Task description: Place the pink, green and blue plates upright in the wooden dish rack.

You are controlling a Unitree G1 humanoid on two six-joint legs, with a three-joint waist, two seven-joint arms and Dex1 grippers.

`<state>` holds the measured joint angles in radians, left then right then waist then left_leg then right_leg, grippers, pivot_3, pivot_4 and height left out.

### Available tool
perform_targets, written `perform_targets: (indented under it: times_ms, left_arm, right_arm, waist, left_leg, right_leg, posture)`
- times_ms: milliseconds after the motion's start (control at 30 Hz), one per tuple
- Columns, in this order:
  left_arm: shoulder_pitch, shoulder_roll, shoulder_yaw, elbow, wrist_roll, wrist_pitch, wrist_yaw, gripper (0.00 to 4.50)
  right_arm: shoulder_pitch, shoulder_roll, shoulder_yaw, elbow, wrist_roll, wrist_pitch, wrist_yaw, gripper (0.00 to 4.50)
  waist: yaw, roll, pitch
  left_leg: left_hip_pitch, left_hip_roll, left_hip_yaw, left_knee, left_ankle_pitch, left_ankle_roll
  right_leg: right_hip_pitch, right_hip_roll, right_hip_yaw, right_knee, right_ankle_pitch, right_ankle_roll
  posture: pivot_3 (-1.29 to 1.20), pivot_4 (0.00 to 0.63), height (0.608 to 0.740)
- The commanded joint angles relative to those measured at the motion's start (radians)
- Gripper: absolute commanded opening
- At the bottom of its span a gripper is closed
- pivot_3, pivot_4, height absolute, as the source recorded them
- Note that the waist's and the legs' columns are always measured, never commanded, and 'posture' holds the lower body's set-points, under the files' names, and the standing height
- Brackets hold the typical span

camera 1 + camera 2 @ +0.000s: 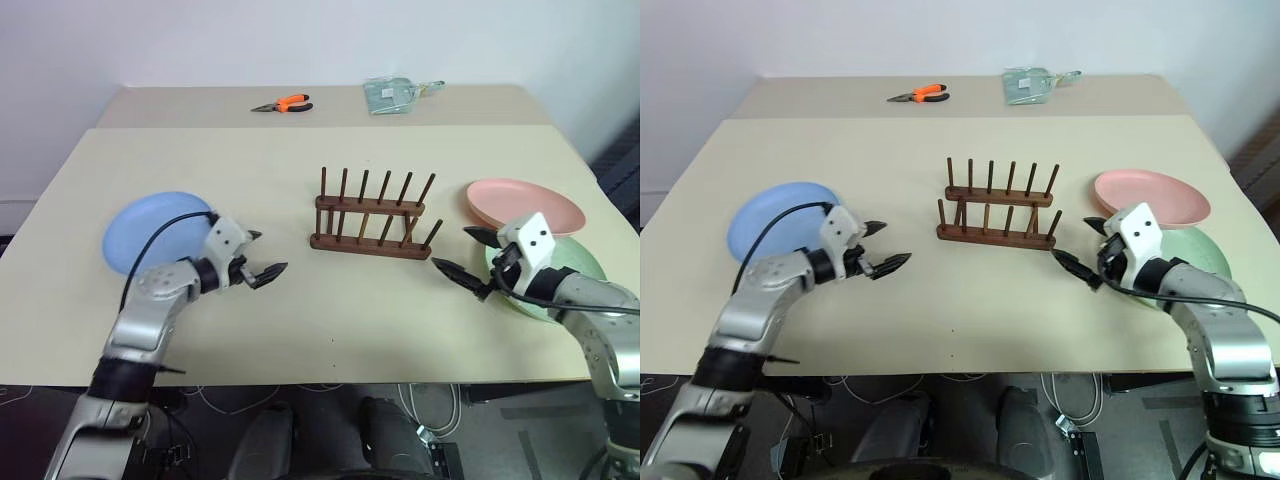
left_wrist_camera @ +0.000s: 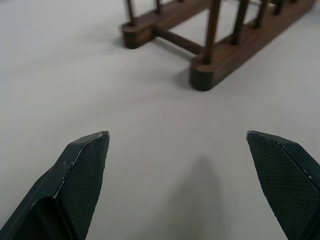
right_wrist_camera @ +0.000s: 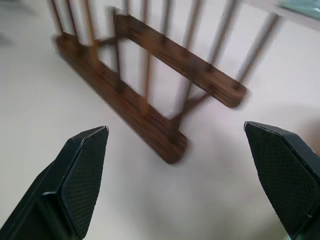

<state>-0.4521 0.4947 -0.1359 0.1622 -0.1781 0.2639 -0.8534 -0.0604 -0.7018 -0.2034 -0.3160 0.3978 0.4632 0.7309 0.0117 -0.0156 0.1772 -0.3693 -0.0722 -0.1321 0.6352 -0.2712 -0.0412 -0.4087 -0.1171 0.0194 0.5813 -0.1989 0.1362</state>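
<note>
Head views: the dark brown wooden peg rack (image 1: 371,213) stands empty mid-table; the light blue round plate (image 1: 150,230) lies flat left of it, the salmon pink plate (image 1: 523,206) and mint green plate (image 1: 1196,252) right of it; the left gripper (image 1: 257,257) and right gripper (image 1: 462,253) flank the rack, released. Wrist views: each gripper's black fingers (image 2: 82,170) gape toward the rack, holding nothing.

Dark wooden dish rack (image 1: 372,218), matte plates (image 1: 524,204)

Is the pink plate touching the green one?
Touching. In the left eye view the pink plate overlaps the green plate, resting on its far edge.
</note>
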Motion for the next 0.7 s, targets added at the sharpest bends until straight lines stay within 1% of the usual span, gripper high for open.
perform_targets:
  times_ms: [33,133,233,300,333,367,433,500,533,567,667,700]
  left_arm:
    - [-0.146,-0.053,-0.074,0.236,0.063,-0.129,-0.085,4.50]
    - [-0.256,-0.119,-0.119,0.443,0.097,-0.215,-0.157,4.50]
    - [-0.341,-0.173,-0.152,0.628,0.157,-0.315,-0.172,4.50]
    - [-0.396,-0.230,-0.134,0.737,0.160,-0.353,-0.155,3.99]
    - [-0.413,-0.250,-0.128,0.776,0.162,-0.368,-0.150,3.67]
    - [-0.423,-0.266,-0.127,0.805,0.169,-0.389,-0.152,3.24]
    - [-0.431,-0.278,-0.127,0.834,0.183,-0.421,-0.163,2.23]
    - [-0.424,-0.279,-0.124,0.833,0.185,-0.443,-0.177,1.30]
    - [-0.408,-0.275,-0.123,0.803,0.180,-0.444,-0.191,0.83]
    - [-0.388,-0.267,-0.125,0.764,0.179,-0.447,-0.203,0.76]
    - [-0.324,-0.240,-0.128,0.641,0.169,-0.438,-0.238,0.76]
    - [-0.284,-0.221,-0.134,0.563,0.165,-0.425,-0.258,0.76]
  right_arm:
    - [0.055,0.026,-0.005,-0.121,-0.001,0.016,-0.056,4.43]
    - [0.102,0.054,0.002,-0.183,-0.011,0.031,-0.107,4.43]
    - [0.145,0.070,0.008,-0.252,-0.022,0.048,-0.152,4.43]
    - [0.182,0.088,0.009,-0.292,-0.022,0.058,-0.177,4.50]
    - [0.204,0.092,0.014,-0.307,-0.032,0.057,-0.187,4.50]
    - [0.227,0.090,0.017,-0.321,-0.042,0.056,-0.192,4.50]
    - [0.252,0.084,0.020,-0.341,-0.052,0.057,-0.195,4.50]
    - [0.262,0.077,0.015,-0.349,-0.055,0.058,-0.195,4.50]
    - [0.263,0.068,0.002,-0.348,-0.051,0.060,-0.188,4.50]
    - [0.264,0.057,-0.012,-0.346,-0.044,0.066,-0.177,4.50]
    - [0.276,0.024,-0.038,-0.350,-0.019,0.086,-0.143,4.50]
    - [0.287,0.005,-0.045,-0.351,-0.012,0.091,-0.121,4.50]
  waist:
    - [0.005,0.000,0.000]
    - [0.002,-0.001,0.000]
    - [0.002,-0.001,0.000]
    - [0.002,-0.001,-0.001]
    - [0.005,-0.001,-0.001]
    - [0.008,-0.001,-0.001]
    - [0.007,-0.001,-0.001]
    - [0.003,-0.001,-0.001]
    - [0.002,-0.001,-0.001]
    - [0.000,-0.001,-0.001]
    - [-0.001,0.000,-0.001]
    - [0.000,0.000,-0.001]
  left_leg:
    - [-0.001,0.000,-0.001,0.001,0.000,0.000]
    - [-0.003,-0.001,-0.001,0.003,0.000,0.001]
    - [-0.003,-0.001,-0.001,0.004,-0.001,0.001]
    - [-0.003,-0.001,-0.001,0.004,-0.001,0.001]
    - [-0.003,-0.001,-0.001,0.005,-0.001,0.001]
    - [-0.003,-0.001,-0.002,0.005,-0.001,0.002]
    - [-0.004,-0.001,-0.003,0.009,-0.002,0.004]
    - [-0.004,-0.001,-0.002,0.011,-0.003,0.004]
    - [-0.004,-0.001,-0.002,0.011,-0.003,0.004]
    - [-0.003,-0.001,-0.002,0.011,-0.003,0.004]
    - [-0.003,-0.001,-0.002,0.010,-0.003,0.005]
    - [-0.003,-0.001,-0.002,0.010,-0.003,0.005]
  right_leg:
    - [0.000,0.000,0.000,0.000,0.000,0.000]
    - [0.000,0.000,-0.001,-0.001,0.000,0.000]
    - [0.000,0.000,-0.001,-0.001,0.000,0.001]
    - [0.000,0.000,-0.001,0.000,0.000,0.001]
    - [0.000,0.000,-0.001,-0.001,-0.002,0.004]
    - [0.001,0.000,-0.001,-0.001,-0.002,0.004]
    - [0.002,0.000,-0.002,-0.001,-0.003,0.005]
    - [0.003,-0.001,-0.002,-0.001,-0.002,0.006]
    - [0.003,-0.001,-0.002,-0.001,-0.002,0.007]
    - [0.003,-0.001,-0.002,0.000,-0.002,0.007]
    - [0.003,-0.001,-0.002,0.001,-0.002,0.007]
    - [0.003,-0.001,-0.002,0.001,-0.002,0.007]
  posture:
    - [0.00,0.150,0.740]
    - [0.00,0.150,0.740]
    - [0.00,0.150,0.740]
    - [0.00,0.150,0.740]
    - [0.00,0.150,0.740]
    - [0.00,0.150,0.740]
    - [0.00,0.150,0.740]
    - [0.00,0.150,0.740]
    - [0.00,0.150,0.740]
    - [0.00,0.150,0.740]
    - [0.00,0.150,0.740]
    - [0.00,0.150,0.740]
